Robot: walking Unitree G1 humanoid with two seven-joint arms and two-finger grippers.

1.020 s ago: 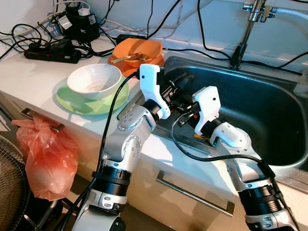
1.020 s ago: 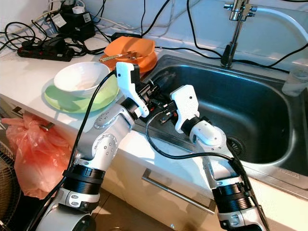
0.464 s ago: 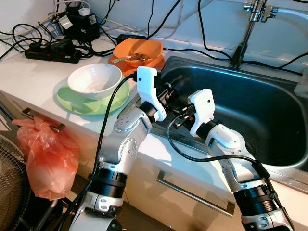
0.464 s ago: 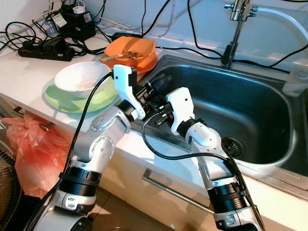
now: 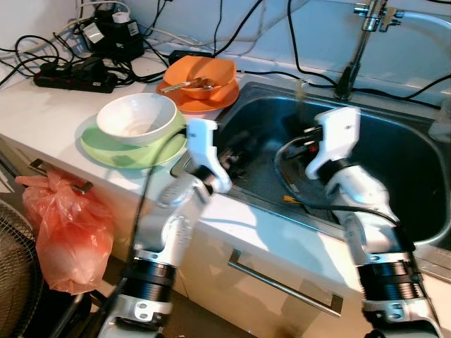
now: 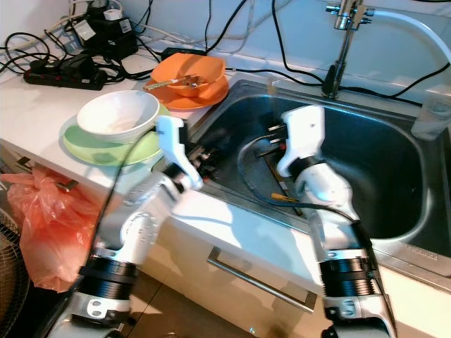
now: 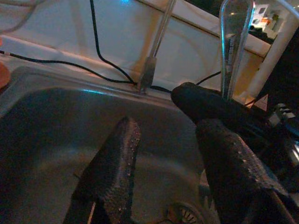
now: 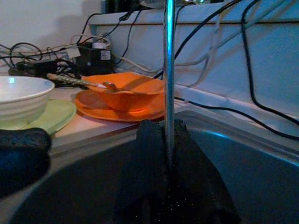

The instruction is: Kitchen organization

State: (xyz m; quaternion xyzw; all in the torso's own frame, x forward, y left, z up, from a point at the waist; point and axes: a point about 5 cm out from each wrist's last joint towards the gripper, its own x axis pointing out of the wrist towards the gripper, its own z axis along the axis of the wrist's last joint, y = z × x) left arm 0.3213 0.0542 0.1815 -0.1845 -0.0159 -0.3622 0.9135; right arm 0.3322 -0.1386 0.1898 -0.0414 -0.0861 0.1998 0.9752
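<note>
My right gripper (image 8: 168,128) is shut on the thin shaft of a metal spoon (image 7: 236,28) and holds it upright over the dark steel sink (image 5: 394,169). The spoon appears as a blurred vertical streak (image 5: 301,98) above that gripper (image 5: 306,137). My left gripper (image 7: 168,130) is open with nothing between its fingers, just inside the sink's left rim (image 5: 236,156). A white bowl (image 5: 137,118) rests on a green plate (image 5: 106,148). Behind it, an orange bowl (image 5: 201,74) on an orange plate holds a utensil.
A small orange and dark utensil (image 5: 290,199) lies on the sink floor. The faucet (image 5: 361,42) stands at the back, a clear cup (image 6: 430,113) at the far right. Power strip (image 5: 74,74) and cables crowd the back left. A red bag (image 5: 67,232) hangs below the counter.
My right gripper has pulled away from the left one, rising to the right with the spoon upright. The left arm has drawn back and lowered towards the sink's left rim.
</note>
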